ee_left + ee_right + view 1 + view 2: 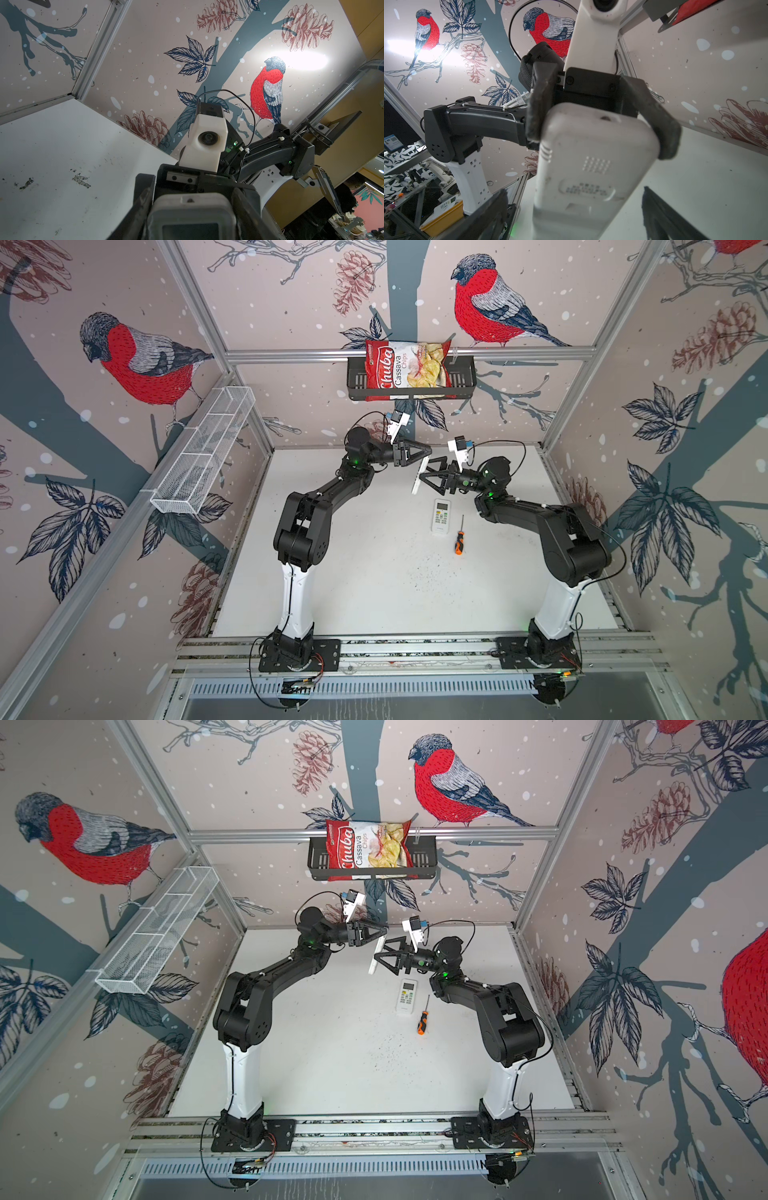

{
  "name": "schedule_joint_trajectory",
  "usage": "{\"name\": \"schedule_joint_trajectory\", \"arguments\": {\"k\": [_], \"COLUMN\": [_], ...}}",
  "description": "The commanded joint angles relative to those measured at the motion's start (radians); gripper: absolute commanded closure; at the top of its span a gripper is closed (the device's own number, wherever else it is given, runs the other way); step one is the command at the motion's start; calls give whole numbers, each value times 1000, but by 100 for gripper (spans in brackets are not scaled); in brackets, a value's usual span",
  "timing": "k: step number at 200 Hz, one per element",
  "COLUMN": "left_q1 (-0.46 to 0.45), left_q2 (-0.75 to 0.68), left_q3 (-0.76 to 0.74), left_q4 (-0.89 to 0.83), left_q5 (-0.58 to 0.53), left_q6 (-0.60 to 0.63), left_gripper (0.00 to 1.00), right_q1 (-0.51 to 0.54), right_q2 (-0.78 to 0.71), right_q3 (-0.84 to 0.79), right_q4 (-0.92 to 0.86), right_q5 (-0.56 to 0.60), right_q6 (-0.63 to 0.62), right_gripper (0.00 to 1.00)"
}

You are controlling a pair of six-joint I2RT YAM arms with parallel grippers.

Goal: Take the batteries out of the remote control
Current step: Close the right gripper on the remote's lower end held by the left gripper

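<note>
A white remote control [415, 487] [372, 968] hangs on end above the far middle of the table. My left gripper [428, 454] [384, 930] is shut on its upper end. In the left wrist view the remote [191, 212] fills the gap between my left gripper's [193, 207] fingers. My right gripper [422, 477] [575, 214] stands open round the lower part, with a gap on each side. The remote's back [591, 155], with its label and latch recess, faces the right wrist camera. The batteries are hidden.
A second white remote [440, 516] [406, 996] lies face up on the table, with an orange-and-black screwdriver [459, 541] [422, 1021] beside it. A black basket [465, 377] holding a chips bag hangs on the back wall. A white wire basket [199, 456] hangs on the left wall.
</note>
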Motion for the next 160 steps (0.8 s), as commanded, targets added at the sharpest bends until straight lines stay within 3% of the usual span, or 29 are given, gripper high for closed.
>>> {"name": "schedule_joint_trajectory", "arguments": {"k": [1, 80, 140, 154, 160], "left_q1": [-2, -2, -2, -2, -2], "left_q2": [2, -38, -43, -43, -43], "left_q3": [9, -13, -14, -13, -11], "left_q4": [20, -129, -136, -133, -131], "left_q5": [-3, -29, -29, -28, -29], "left_q6": [18, 154, 157, 154, 152], "left_gripper": [66, 66, 66, 63, 57], "right_q1": [3, 16, 15, 16, 16], "right_q2": [14, 50, 42, 36, 34], "right_q3": [19, 56, 35, 30, 27], "right_q4": [60, 54, 93, 92, 93], "right_q5": [9, 29, 32, 34, 34], "right_q6": [29, 57, 85, 81, 82], "right_gripper": [1, 39, 72, 75, 76]}}
